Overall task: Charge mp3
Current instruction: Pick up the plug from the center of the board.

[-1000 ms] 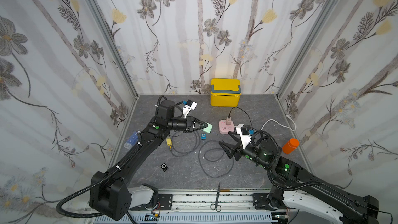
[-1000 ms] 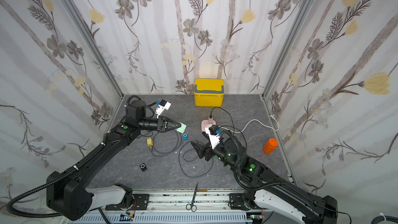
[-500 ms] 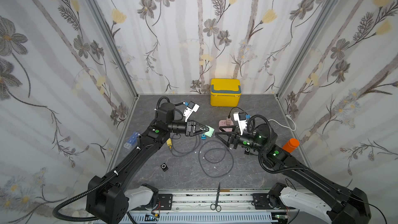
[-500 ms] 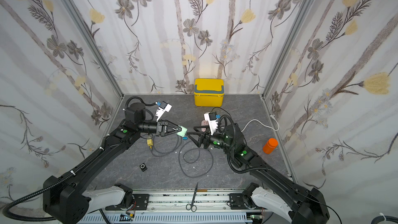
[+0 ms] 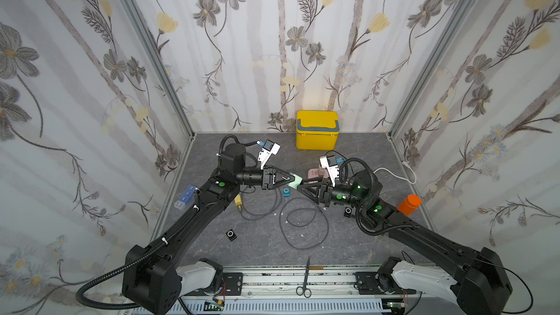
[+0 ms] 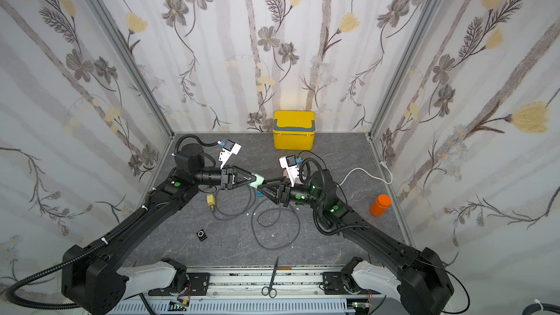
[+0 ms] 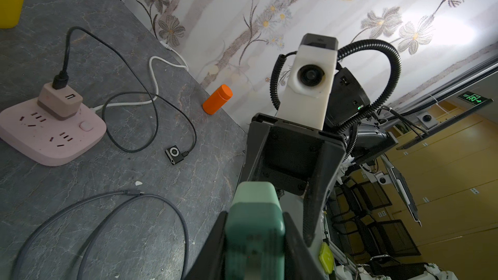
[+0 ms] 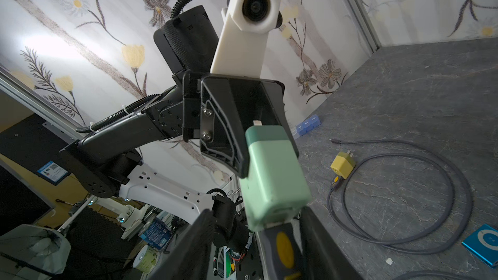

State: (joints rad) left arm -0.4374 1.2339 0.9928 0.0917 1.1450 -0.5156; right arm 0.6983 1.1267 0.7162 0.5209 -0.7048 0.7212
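Left fingers (image 5: 288, 178) clenched on mint adapter (image 5: 296, 180). Right fingers (image 5: 302, 185) flank its free end; grip cannot be told. Blue mp3 (image 5: 286, 191) lies near both.

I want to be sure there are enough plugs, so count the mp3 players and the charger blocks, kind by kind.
mp3 players: 3 (blue mp3, black mp3, cabled black mp3)
Charger blocks: 3 (green charger in the left gripper, yellow charger, pink charger on the power strip)
Total: 6

Top views bright, even, soft shadows. Wrist views: wall (image 7: 452, 30) glare, fisheye edges, mint charger (image 7: 254, 241) blurred.
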